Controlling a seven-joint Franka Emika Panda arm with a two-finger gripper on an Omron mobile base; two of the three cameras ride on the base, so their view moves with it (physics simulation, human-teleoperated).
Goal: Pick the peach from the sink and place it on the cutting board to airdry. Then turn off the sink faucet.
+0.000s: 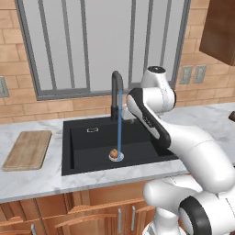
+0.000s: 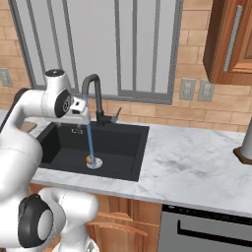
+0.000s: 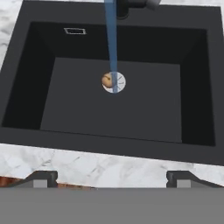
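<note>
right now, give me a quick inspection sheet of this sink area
surface: marble counter around the sink.
peach: on the sink floor, at the drain, beside the water stream.
cutting board: flat on the counter, on the far side of the sink from the arm, bare.
sink faucet: running; silver lever at its base.
clutter: a dark-based object at the counter's edge.
gripper: above the sink's near rim, jaws open, holding nothing.
cables: nothing seen.
surroundings: window, brick wall, wall outlets, wood cabinets.
</note>
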